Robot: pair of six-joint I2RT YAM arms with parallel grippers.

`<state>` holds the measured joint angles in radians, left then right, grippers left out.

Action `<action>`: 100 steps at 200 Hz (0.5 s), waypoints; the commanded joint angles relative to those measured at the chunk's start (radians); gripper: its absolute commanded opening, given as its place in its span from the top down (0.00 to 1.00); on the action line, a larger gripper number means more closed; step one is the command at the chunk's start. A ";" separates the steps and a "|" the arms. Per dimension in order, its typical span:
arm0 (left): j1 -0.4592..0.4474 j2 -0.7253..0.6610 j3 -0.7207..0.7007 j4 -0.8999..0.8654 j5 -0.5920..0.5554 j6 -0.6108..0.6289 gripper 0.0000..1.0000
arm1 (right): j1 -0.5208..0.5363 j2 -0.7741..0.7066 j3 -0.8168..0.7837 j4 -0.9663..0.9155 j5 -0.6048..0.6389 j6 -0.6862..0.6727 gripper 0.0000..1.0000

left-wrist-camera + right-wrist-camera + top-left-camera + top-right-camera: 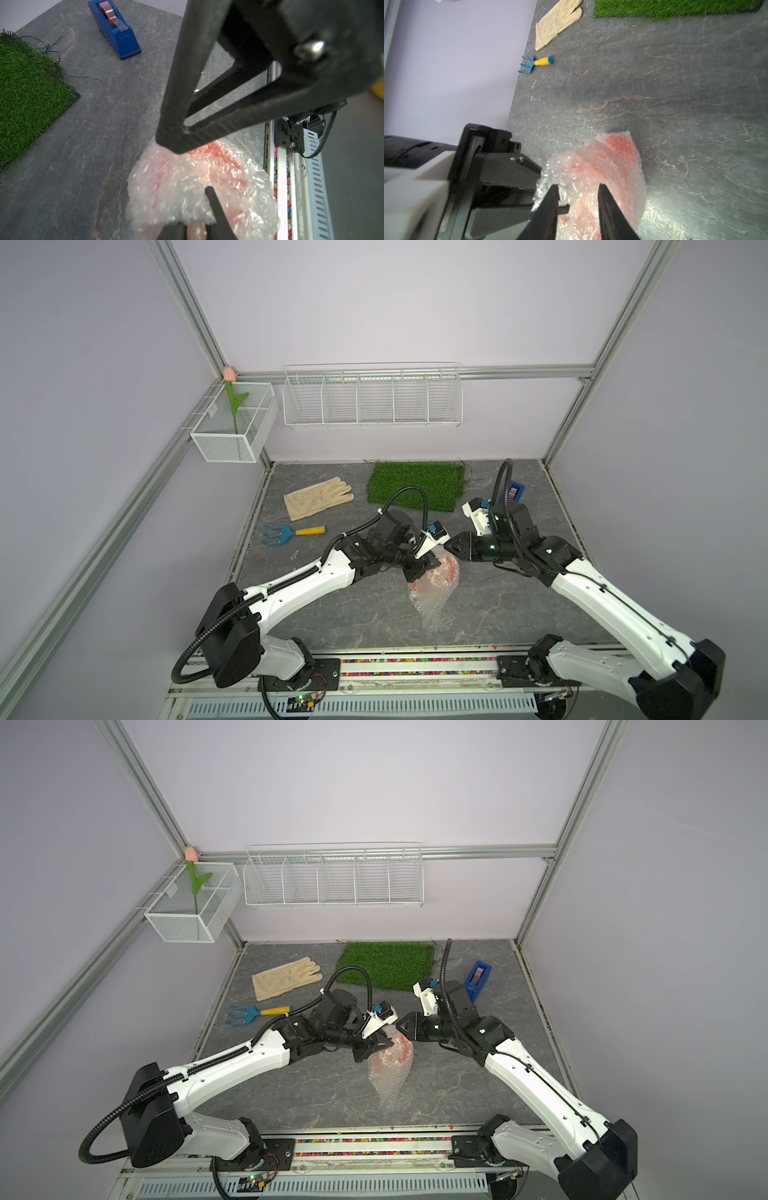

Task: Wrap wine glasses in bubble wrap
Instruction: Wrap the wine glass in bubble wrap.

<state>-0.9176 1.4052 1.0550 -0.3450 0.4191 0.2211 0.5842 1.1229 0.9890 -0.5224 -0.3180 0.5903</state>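
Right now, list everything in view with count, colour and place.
wine glass: 1, red-orange, centre, wrapped
bubble wrap: 1, clear, bundled around glass
turf mat: 1, green, back of table
glove: 1, cream, back left
hand rake: 1, blue and yellow, left edge
tape dispenser: 1, blue, back right
wire rack: 1, white, back wall
mesh basket: 1, white, left wall
tulip: 1, pink, in basket
left gripper: 1, black, shut on bubble wrap
right gripper: 1, black, open over bundle

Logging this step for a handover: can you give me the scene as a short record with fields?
goblet: red-orange, showing through its wrapping
bubble wrap: bunched around the goblet, loose tail trailing toward the robot
left gripper: shut on the bubble wrap
right gripper: jaws apart over the bubble wrap
elsewhere: glove, hand rake, turf mat, tape dispenser
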 commanded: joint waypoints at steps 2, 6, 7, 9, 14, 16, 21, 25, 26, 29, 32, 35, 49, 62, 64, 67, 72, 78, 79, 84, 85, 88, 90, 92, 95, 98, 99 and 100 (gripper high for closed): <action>-0.006 0.030 -0.021 -0.151 -0.026 0.055 0.81 | -0.001 0.037 0.008 0.056 -0.041 -0.012 0.62; -0.005 0.034 -0.018 -0.157 -0.026 0.054 0.81 | 0.001 0.044 0.010 0.062 -0.050 -0.012 0.62; -0.005 0.035 -0.017 -0.161 -0.027 0.054 0.81 | 0.002 0.046 0.011 0.063 -0.052 -0.012 0.62; -0.005 0.037 -0.015 -0.164 -0.029 0.054 0.81 | 0.002 0.050 0.012 0.066 -0.057 -0.012 0.62; -0.003 0.043 -0.013 -0.167 -0.027 0.054 0.81 | 0.004 0.058 0.013 0.070 -0.068 -0.014 0.63; -0.002 0.045 -0.015 -0.166 -0.024 0.055 0.81 | 0.005 0.060 0.013 0.071 -0.072 -0.015 0.62; 0.000 0.050 -0.016 -0.167 -0.016 0.055 0.81 | 0.009 0.065 0.011 0.076 -0.078 -0.018 0.63; 0.004 0.052 -0.018 -0.164 -0.009 0.055 0.81 | 0.011 0.067 0.006 0.081 -0.081 -0.017 0.63; 0.004 0.053 -0.019 -0.163 -0.009 0.054 0.81 | 0.011 0.067 0.006 0.082 -0.081 -0.017 0.63; 0.008 0.054 -0.023 -0.158 -0.003 0.053 0.81 | 0.014 0.068 0.001 0.083 -0.083 -0.017 0.63; 0.013 0.054 -0.026 -0.154 0.005 0.050 0.81 | 0.016 0.068 -0.004 0.086 -0.084 -0.017 0.63; 0.017 0.052 -0.030 -0.149 0.012 0.048 0.80 | 0.016 0.068 -0.008 0.089 -0.085 -0.017 0.63; 0.041 0.044 -0.054 -0.120 0.042 0.032 0.79 | 0.022 0.064 -0.034 0.102 -0.089 -0.020 0.65; 0.064 0.035 -0.064 -0.102 0.065 0.014 0.76 | 0.031 0.067 -0.049 0.095 -0.079 -0.028 0.66; 0.066 0.033 -0.063 -0.101 0.068 0.012 0.76 | 0.032 0.069 -0.050 0.093 -0.079 -0.031 0.67; 0.068 0.030 -0.061 -0.099 0.068 0.007 0.74 | 0.034 0.070 -0.051 0.094 -0.078 -0.035 0.67; 0.071 0.029 -0.059 -0.097 0.067 -0.002 0.72 | 0.042 0.075 -0.054 0.090 -0.076 -0.043 0.68; 0.075 0.028 -0.053 -0.096 0.070 -0.015 0.71 | 0.051 0.081 -0.055 0.078 -0.062 -0.056 0.68; 0.075 0.028 -0.053 -0.096 0.071 -0.017 0.71 | 0.052 0.083 -0.053 0.075 -0.058 -0.060 0.68; 0.078 0.027 -0.043 -0.102 0.074 -0.025 0.70 | 0.062 0.091 -0.049 0.056 -0.036 -0.070 0.69; 0.078 0.027 -0.041 -0.103 0.074 -0.027 0.70 | 0.063 0.092 -0.048 0.052 -0.031 -0.071 0.69; 0.079 0.027 -0.034 -0.107 0.080 -0.032 0.70 | 0.068 0.098 -0.047 0.042 -0.016 -0.078 0.69; 0.079 0.028 -0.030 -0.111 0.085 -0.032 0.69 | 0.070 0.101 -0.046 0.036 -0.010 -0.081 0.69; 0.079 0.028 -0.024 -0.114 0.090 -0.032 0.69 | 0.071 0.104 -0.045 0.032 -0.007 -0.085 0.69; 0.079 0.030 -0.014 -0.122 0.097 -0.032 0.68 | 0.074 0.109 -0.044 0.026 -0.001 -0.088 0.70; 0.079 0.029 -0.006 -0.130 0.102 -0.034 0.67 | 0.077 0.115 -0.044 0.023 0.001 -0.092 0.70; 0.079 0.031 -0.003 -0.133 0.102 -0.035 0.67 | 0.079 0.116 -0.043 0.022 0.002 -0.093 0.70; 0.079 0.031 0.001 -0.135 0.104 -0.037 0.67 | 0.078 0.118 -0.044 0.021 0.003 -0.094 0.70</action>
<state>-0.8391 1.4174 1.0309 -0.3687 0.4713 0.2169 0.6373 1.2037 0.9546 -0.4519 -0.3634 0.5522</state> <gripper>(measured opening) 0.314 0.307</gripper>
